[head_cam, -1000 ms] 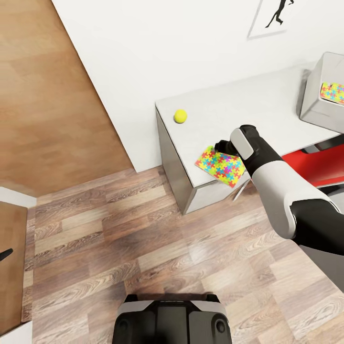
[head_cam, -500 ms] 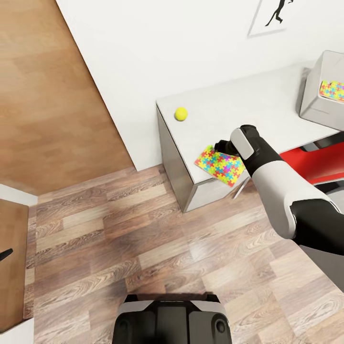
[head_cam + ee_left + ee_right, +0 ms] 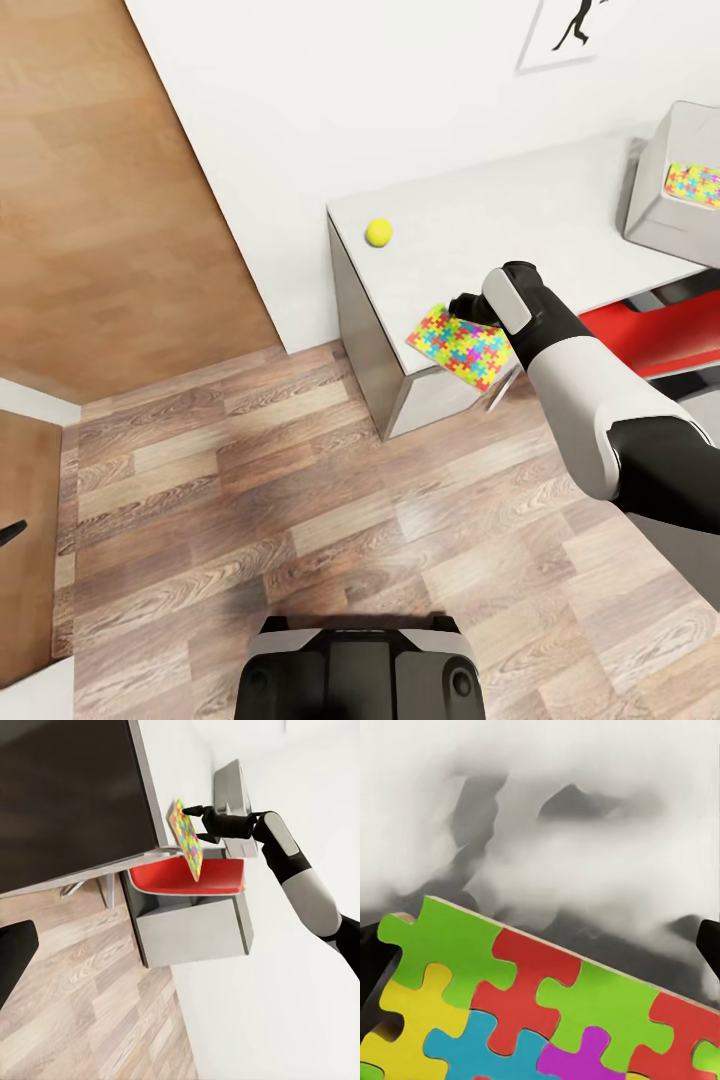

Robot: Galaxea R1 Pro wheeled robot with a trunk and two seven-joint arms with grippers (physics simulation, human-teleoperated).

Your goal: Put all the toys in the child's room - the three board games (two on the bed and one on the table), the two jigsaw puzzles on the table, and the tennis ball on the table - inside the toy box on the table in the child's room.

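At frame centre the right gripper (image 3: 463,306) seemingly pinches the jigsaw puzzle (image 3: 462,347) by one edge, tilted for carrying to the toy box (image 3: 650,205).

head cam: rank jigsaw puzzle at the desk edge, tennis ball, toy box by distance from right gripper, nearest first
1. Jigsaw puzzle: right at the right gripper, overhanging the near edge of the table.
2. Tennis ball: on the table near its left end, towards the wall.
3. Toy box: far right on the table, a second puzzle inside it.
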